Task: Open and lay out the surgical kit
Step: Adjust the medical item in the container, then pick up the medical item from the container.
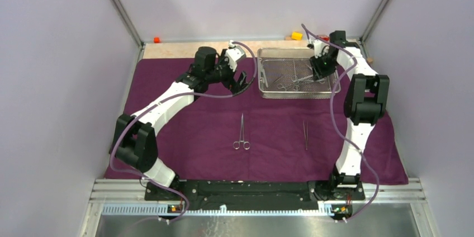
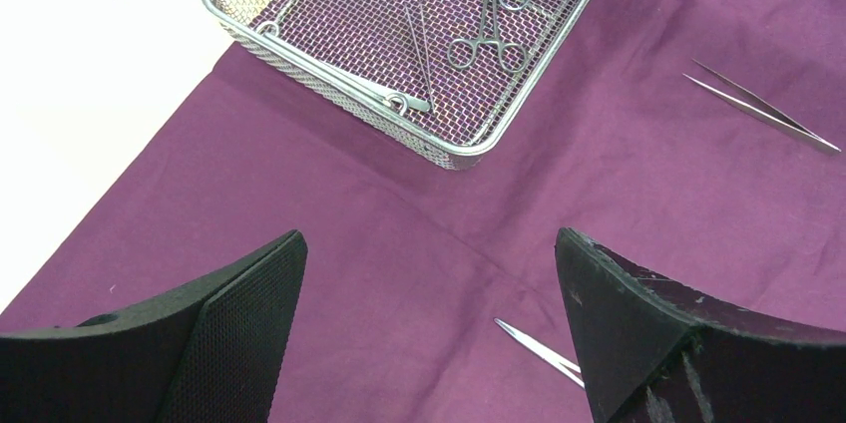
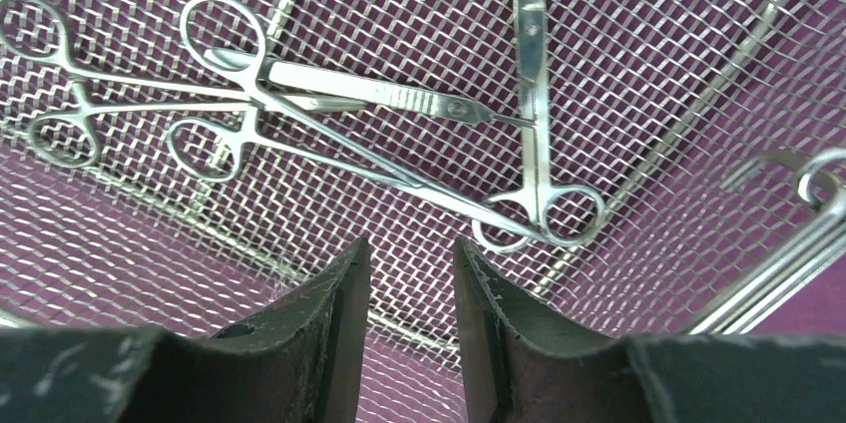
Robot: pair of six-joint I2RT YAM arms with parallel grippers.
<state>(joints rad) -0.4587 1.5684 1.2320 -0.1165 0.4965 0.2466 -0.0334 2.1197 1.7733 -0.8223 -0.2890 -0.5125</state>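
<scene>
A small orange block [image 1: 156, 39] is sitting at the far left corner of the table [image 1: 179, 50], whose pale wood is showing as a bare strip along the far edge. A yellow block [image 1: 296, 36] is lying on that same edge, nearer the far right corner. Pale lilac walls [image 1: 56, 80] are closing in the table on three sides, with slanting metal posts [image 1: 119, 8] rising at the back corners. A ribbed metal rail [image 1: 257, 209] is running along the near edge.

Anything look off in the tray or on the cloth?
Only the tray: its instruments lie crossed in a tangle. The clamp and tweezers on the cloth lie straight; nothing spilled or damaged.
</scene>
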